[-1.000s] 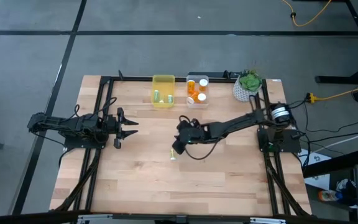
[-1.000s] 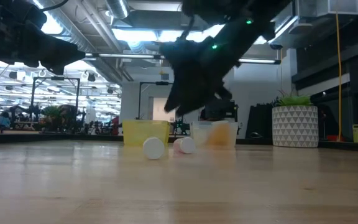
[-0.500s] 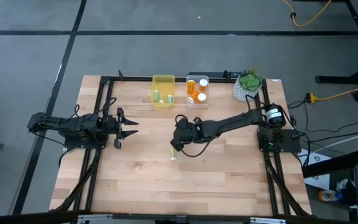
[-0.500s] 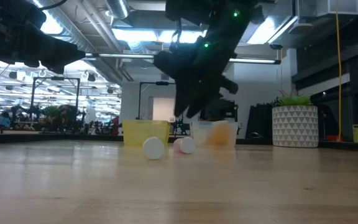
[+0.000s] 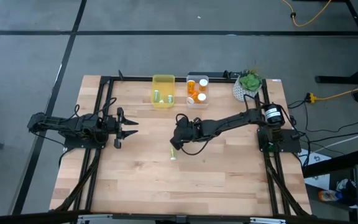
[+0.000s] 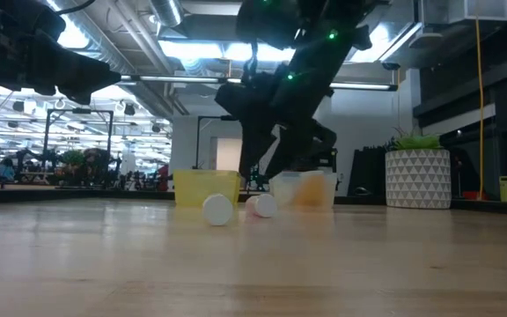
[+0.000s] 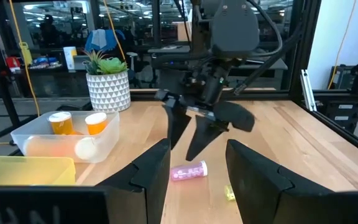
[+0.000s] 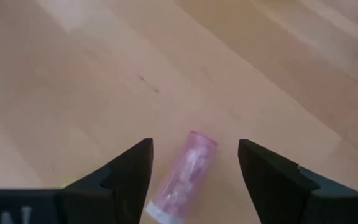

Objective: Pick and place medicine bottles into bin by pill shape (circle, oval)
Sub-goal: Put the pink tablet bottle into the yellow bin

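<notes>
1. Bottles left loose on the table number two as far as I can see: a purple bottle (image 8: 185, 176) lying on its side near the table's middle, and a yellow-green bottle (image 5: 173, 156) just beside it, toward the front edge.
2. Right gripper (image 5: 178, 142) hangs low over the purple bottle with its jaws spread wide. In the right wrist view the bottle lies between the two fingers (image 8: 126, 180), untouched as yet, so nothing is held.
3. Left gripper (image 5: 131, 127) waits well apart at the left side of the table, jaws released and empty, facing the work.
4. Farther back, the yellow bin (image 5: 163, 81) holds three small bottles, and the clear bin (image 5: 197, 77) next to it holds the orange bottles (image 5: 194, 91) with white caps.
5. A potted plant (image 5: 248, 85) stands at the far right corner, outside the job.
6. Judging by this, most of the sorting is done; the purple bottle is the pick in hand, and the yellow-green one remains after it.
</notes>
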`<action>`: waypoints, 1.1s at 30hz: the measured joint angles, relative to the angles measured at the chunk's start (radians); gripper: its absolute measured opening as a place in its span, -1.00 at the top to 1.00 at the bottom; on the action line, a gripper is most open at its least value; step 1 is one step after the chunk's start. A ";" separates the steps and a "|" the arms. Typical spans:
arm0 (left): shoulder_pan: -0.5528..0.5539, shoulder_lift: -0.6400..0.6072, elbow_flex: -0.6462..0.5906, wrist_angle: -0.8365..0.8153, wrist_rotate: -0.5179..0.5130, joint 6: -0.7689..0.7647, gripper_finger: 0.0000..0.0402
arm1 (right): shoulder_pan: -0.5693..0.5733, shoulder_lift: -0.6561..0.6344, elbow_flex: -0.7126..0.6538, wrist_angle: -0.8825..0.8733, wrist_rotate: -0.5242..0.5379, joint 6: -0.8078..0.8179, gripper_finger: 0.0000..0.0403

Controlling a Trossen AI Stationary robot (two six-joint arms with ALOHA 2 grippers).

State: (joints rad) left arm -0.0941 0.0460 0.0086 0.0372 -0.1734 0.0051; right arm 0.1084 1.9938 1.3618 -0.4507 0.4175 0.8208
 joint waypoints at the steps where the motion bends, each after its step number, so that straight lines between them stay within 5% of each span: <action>1: 0.000 0.000 0.000 0.000 0.000 0.000 0.26 | -0.001 0.008 0.000 0.000 0.000 0.009 -0.19; 19: 0.000 0.000 0.000 0.000 -0.001 0.003 0.26 | 0.000 0.112 0.000 0.031 -0.041 -0.018 -0.17; 33: 0.000 0.000 0.000 0.000 -0.001 0.005 0.26 | -0.001 0.110 0.001 0.029 -0.074 -0.107 0.36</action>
State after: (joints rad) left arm -0.0943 0.0460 0.0086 0.0376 -0.1741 0.0097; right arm 0.1070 2.1036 1.3631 -0.4219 0.3431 0.7136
